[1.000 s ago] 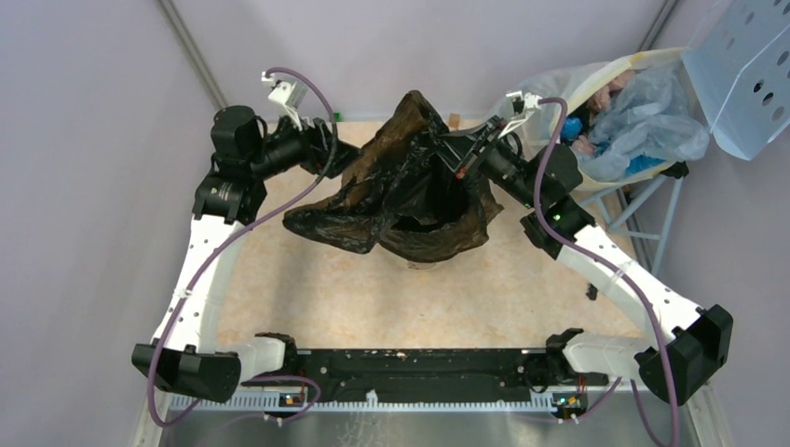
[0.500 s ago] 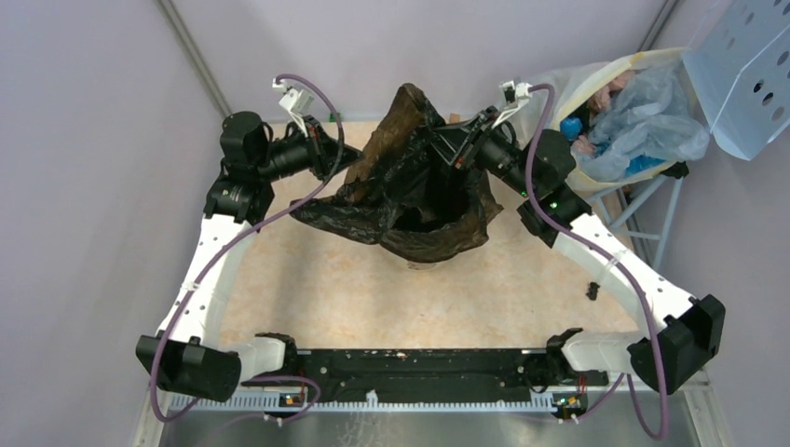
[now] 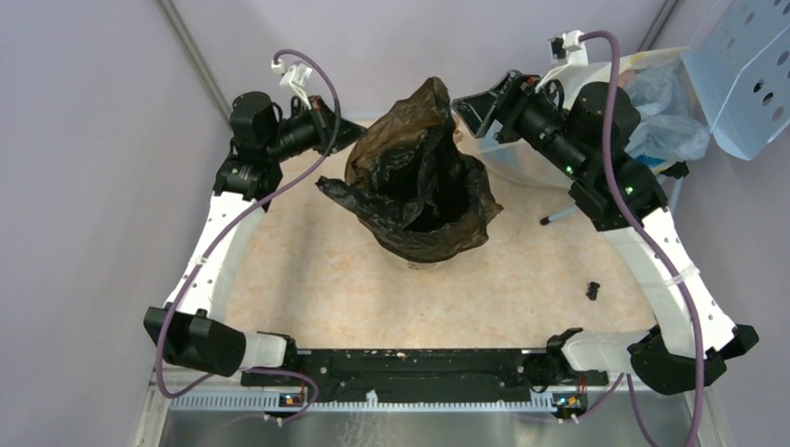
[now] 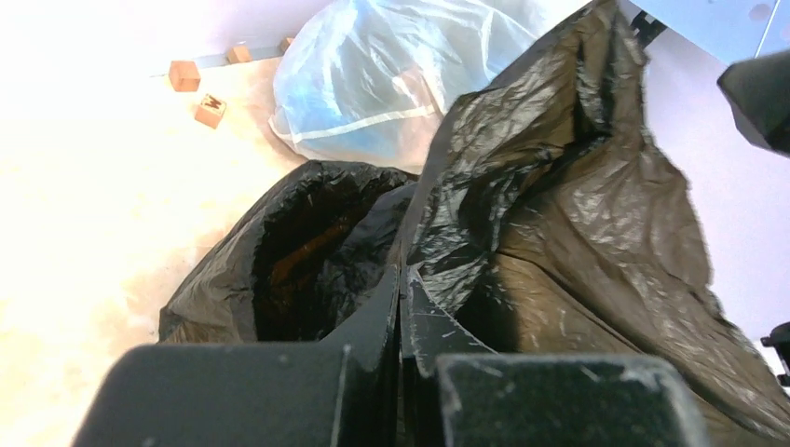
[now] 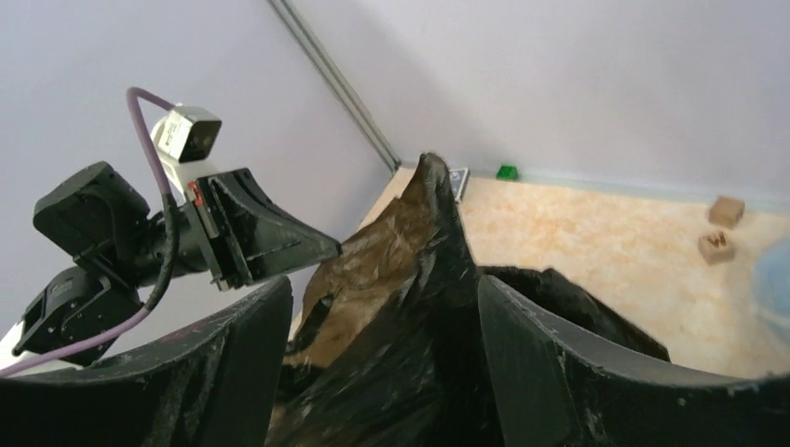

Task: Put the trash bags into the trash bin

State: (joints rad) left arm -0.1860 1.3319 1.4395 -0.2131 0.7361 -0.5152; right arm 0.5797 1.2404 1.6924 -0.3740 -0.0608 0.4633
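A glossy black trash bag drapes over the trash bin in mid-table, with one flap standing up in a peak. Only a sliver of the bin's pale base shows; its dark lined mouth gapes in the left wrist view. My left gripper is at the bag's left side, shut, its tips pinching the thin film. My right gripper hangs just right of the bag's peak, off the bag. It is open, with the bag beyond its spread fingers.
A translucent whitish sack of rubbish sits at the back right under a perforated light-blue panel. Small wooden blocks and a green piece lie near the back wall. A small black part lies on the table's right.
My right gripper opened, let go of the bag and drew back a little to the right. My left gripper closed on the bag's left side, whose lobe rose off the table.
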